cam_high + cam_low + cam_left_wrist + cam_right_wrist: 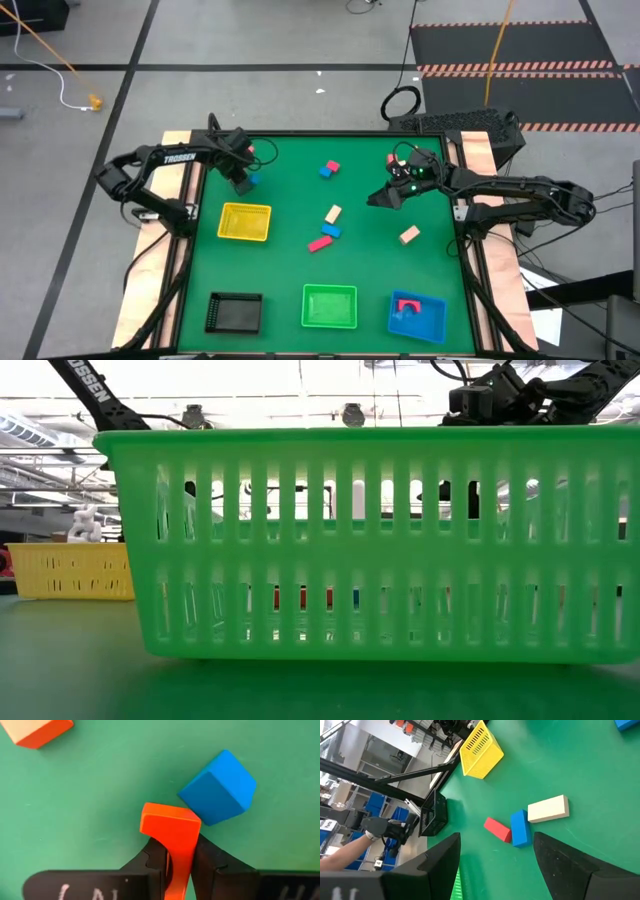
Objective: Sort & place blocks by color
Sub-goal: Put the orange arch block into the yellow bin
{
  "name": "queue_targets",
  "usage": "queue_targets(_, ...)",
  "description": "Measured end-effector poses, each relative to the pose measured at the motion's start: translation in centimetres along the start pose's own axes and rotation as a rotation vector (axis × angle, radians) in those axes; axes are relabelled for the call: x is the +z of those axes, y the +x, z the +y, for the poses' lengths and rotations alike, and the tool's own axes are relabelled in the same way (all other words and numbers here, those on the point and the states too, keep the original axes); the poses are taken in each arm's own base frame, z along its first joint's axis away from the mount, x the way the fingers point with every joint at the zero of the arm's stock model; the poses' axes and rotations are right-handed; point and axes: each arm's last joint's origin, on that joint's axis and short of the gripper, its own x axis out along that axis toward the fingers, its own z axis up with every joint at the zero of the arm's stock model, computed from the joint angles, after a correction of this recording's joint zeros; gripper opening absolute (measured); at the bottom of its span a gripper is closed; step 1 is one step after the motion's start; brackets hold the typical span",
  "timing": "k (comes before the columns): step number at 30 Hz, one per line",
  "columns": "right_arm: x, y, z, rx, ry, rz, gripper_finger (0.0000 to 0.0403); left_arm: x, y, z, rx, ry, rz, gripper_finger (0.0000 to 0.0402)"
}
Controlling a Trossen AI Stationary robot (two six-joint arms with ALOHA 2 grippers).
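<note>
Pinching a red-orange block (171, 827) between its two dark fingers (156, 862), the left gripper (243, 178) is working at the far left of the green table (290, 200), just beyond the yellow tray (245, 222); the jaws are drawn in tight on the block's narrow faces, so the piece is standing up out of them with its top end free. Sitting corner to corner against it is a blue cube (218, 788), apparently touching, and another red-orange block (37, 731) is lying well apart.

The right gripper (385, 197) is hovering over the right half of the table with its fingers spread wide and nothing between them; its wrist view is looking down on a red bar (498, 829), a blue bar (519, 828) and a cream bar (548, 809) bunched together near the middle.

Judging by their look, these blocks are handling as light, rigid pieces with smooth flat faces; they are not giving under the fingers, but a smooth face may be slipping if gripped near an edge, so taking hold across two opposite flat sides, close to the middle, seems soundest; lifting straight up should be sparing the blue neighbour a nudge. Further trays are waiting along the near edge: black (235, 312), green (329, 306) and blue (417, 316), the last already holding a pink piece (407, 304).
</note>
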Motion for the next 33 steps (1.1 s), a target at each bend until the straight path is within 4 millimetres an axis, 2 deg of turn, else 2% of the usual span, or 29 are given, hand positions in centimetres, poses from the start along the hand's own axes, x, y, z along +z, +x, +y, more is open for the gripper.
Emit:
queue_targets(5,0.0,0.0,0.0,0.0,0.008,0.0,0.024,0.7,-1.3,-0.1,-0.04,-0.011,-0.02,0.0052)
queue_targets(11,0.1,0.0,0.0,0.001,0.05,-0.009,0.024,1.6,-4.0,-0.4,-0.072,-0.025,-0.152,0.0052)
queue_targets(17,0.9,0.1,0.7,-0.022,0.05,-0.16,0.024,1.9,-6.5,-1.4,-0.152,-0.097,-0.279,0.0052)
queue_targets(22,1.5,0.2,1.4,-0.011,0.028,-0.28,0.024,1.8,-8.1,-3.6,-0.307,-0.15,-0.337,0.0052)
queue_targets(27,1.6,0.2,1.7,-0.011,-0.006,-0.324,0.024,0.6,-9.7,-7.3,-0.454,-0.109,-0.309,0.0052)
queue_targets(30,1.6,0.3,1.8,-0.016,-0.022,-0.328,0.024,-0.1,-10.4,-9.3,-0.475,-0.044,-0.306,0.0052)
queue_targets(33,1.6,0.3,1.7,-0.018,-0.022,-0.324,0.024,-1.1,-10.2,-10.6,-0.4,-0.023,-0.235,0.0052)
